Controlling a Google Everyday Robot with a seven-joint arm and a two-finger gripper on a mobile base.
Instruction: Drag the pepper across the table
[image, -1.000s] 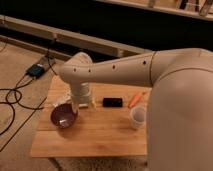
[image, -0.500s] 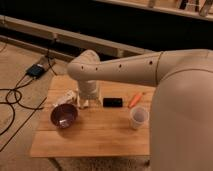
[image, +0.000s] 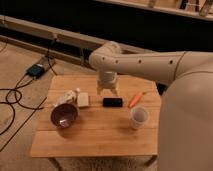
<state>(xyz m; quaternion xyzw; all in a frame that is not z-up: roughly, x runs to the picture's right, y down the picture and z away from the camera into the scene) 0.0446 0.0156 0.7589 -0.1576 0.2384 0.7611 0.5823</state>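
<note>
The pepper (image: 135, 99) is a small slender orange piece lying on the right part of the light wood table (image: 95, 132), just behind the translucent cup (image: 139, 117). My gripper (image: 107, 90) hangs from the white arm over the table's back middle, above and slightly left of the black rectangular block (image: 112, 102). It is left of the pepper and apart from it.
A dark purple bowl (image: 64, 115) sits at the left. A crumpled light wrapper (image: 65, 98) and a pale block (image: 83, 99) lie behind it. Cables and a small box (image: 37, 70) lie on the floor at the left. My large white arm body fills the right side.
The arm has swung right, carrying the gripper from over the pale block at the left to above the black block near the middle. The objects on the table have not moved.
</note>
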